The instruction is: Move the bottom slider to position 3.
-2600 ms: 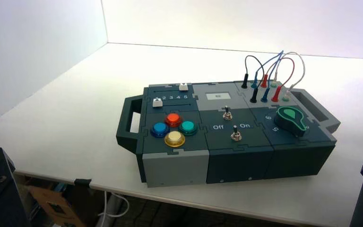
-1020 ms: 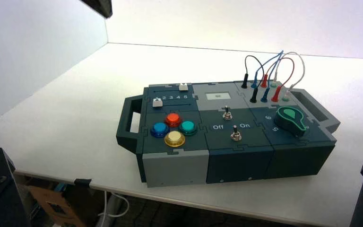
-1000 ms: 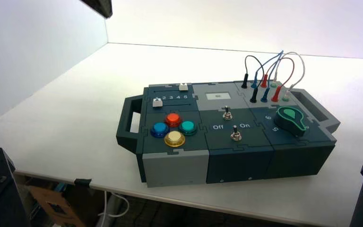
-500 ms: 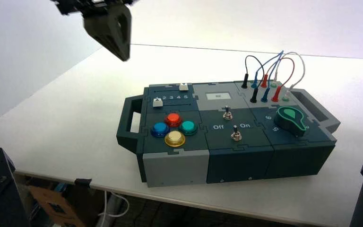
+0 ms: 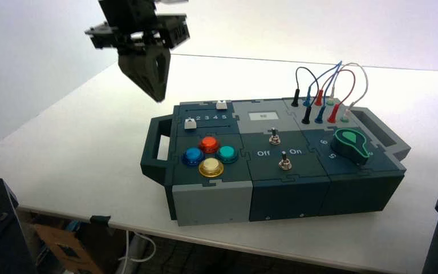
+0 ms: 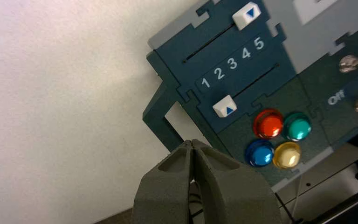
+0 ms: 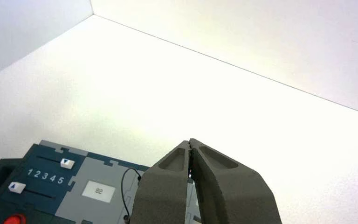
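The bottom slider [image 5: 190, 123] is a small white cap on the dark teal panel at the box's left end. In the left wrist view the bottom slider [image 6: 224, 106] sits beside digit 1 of the 1 2 3 4 5 row. Position 3 [image 6: 232, 63] is the middle digit of that row. My left gripper [image 5: 159, 97] hangs shut in the air, above and to the left of the sliders and touching nothing. Its shut tips [image 6: 192, 142] hover over the box's handle. The right gripper [image 7: 190, 141] is shut and held off the box, well away from the sliders.
A twin white cap [image 5: 222, 105] rides the digitless track behind. Four round buttons [image 5: 210, 155], two toggle switches [image 5: 279, 149], a green knob [image 5: 352, 145] and plugged wires [image 5: 325, 97] fill the box top. A handle [image 5: 157, 145] juts from its left end.
The left gripper has come into view from the upper left and dropped lower and to the right, toward the box's left end. The box's parts have not moved.
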Controlling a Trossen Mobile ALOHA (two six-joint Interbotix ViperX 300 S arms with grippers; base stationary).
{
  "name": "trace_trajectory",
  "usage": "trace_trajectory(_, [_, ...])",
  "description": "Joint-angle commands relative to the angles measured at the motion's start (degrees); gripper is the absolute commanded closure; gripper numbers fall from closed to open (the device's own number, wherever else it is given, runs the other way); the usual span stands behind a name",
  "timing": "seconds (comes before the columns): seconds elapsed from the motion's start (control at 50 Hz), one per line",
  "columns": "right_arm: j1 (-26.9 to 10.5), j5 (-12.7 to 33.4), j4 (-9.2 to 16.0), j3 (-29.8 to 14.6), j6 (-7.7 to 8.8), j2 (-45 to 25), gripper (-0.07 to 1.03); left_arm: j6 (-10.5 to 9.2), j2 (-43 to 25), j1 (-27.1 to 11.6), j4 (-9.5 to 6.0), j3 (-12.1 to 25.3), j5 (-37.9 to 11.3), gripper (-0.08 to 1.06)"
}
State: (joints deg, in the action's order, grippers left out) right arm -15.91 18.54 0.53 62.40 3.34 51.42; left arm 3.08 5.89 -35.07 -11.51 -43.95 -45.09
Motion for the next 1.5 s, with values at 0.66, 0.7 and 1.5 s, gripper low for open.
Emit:
trace_trajectory(0.66, [-0.2,-0.7,-0.6,-1.0,0.00,-0.2,0.99,0.53,-8.2,-4.2,-0.09,5.1,3.6,1.01])
trace_trajectory(0.7, [-0.2,-0.8,-0.6,-1.1,0.09,-0.2,0.99,0.53,-8.6,-4.3,-0.09,5.4,3.6,1.01])
trace_trajectory(1.5, [-0.2,-0.8,-0.7,-1.1,0.09,-0.1,0.99,0.88,-11.1,-4.7,-0.09,6.2,3.9,1.01])
